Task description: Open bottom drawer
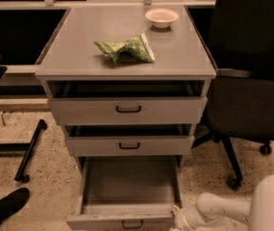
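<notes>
My arm reaches in from the lower right corner, low over the speckled floor. Its white forearm lies nearly level and points left toward the cabinet. At its tip, my gripper sits right at the front right corner of the bottom drawer, level with the drawer's front panel. It is pressed close to that corner, but I cannot tell whether it is open or closed, or whether it has hold of anything.

The bottom drawer is the lowest of three and is pulled far out toward the camera. Its plain grey inside is in full view. Its slim front panel lies at the bottom edge of the view, with the small black handle wholly in view.

Above it, the middle drawer and the top drawer each stand slightly open, with a dark gap over their fronts. On the cabinet top lie a crumpled green bag and a small pale bowl near the back right. A dark office chair stands just to the right. A black shoe shows at the lower left.
</notes>
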`<state>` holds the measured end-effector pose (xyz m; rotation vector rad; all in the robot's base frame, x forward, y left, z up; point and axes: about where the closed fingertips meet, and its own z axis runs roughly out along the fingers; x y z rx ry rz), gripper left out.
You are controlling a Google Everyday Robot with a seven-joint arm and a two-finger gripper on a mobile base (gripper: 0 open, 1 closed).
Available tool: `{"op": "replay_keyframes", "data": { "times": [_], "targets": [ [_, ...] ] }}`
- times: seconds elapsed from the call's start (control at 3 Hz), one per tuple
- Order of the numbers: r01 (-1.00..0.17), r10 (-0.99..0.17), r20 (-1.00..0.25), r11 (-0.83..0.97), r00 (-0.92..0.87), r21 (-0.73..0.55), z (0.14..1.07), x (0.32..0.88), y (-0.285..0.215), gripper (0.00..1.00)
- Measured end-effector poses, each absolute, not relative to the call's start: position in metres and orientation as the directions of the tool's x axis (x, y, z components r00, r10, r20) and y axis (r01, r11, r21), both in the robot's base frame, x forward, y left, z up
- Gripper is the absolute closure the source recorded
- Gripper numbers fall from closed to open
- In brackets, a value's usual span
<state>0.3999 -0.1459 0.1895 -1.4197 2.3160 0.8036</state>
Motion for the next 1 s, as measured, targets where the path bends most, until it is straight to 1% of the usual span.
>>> {"op": "replay_keyframes", "data": {
  "times": [1.0],
  "targets": [
    [-0.877, -0.708, -0.519, 0.359, -0.479, 0.320, 0.1956, 0.3941, -0.1452, 0.00]
  ]
}}
